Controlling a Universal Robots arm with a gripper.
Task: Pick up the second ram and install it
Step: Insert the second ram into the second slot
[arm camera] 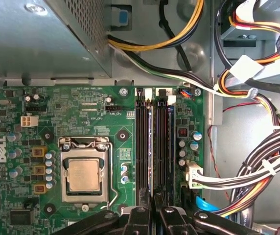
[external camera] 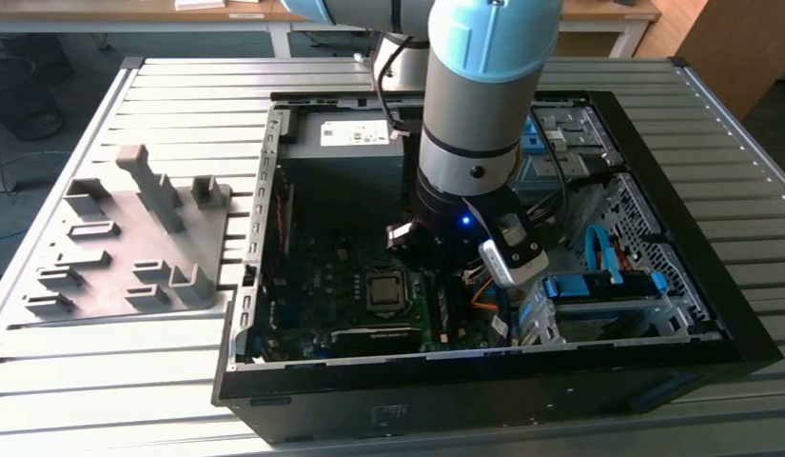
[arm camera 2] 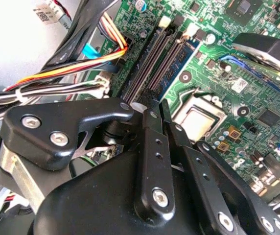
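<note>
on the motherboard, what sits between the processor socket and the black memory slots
In the first wrist view, bare green board with a small white label and two small capacitors lies between the processor socket and the memory slots.

the exterior view looks down at a slant from above and in front of the open computer case [external camera: 494, 381], far enough off to take in the slatted table [external camera: 176, 343] around it and my arm [external camera: 475, 114] reaching into the case. the first wrist view rides on me and faces straight down, close over the motherboard [arm camera: 96, 107], with my hand [arm camera: 150, 218] at its edge. the second wrist view sits behind my hand [arm camera 2: 152, 147], very near, looking obliquely past it. both wrist views share the processor socket [arm camera: 83, 176] [arm camera 2: 196, 120] and the memory slots [arm camera: 142, 142] [arm camera 2: 145, 68].
</note>
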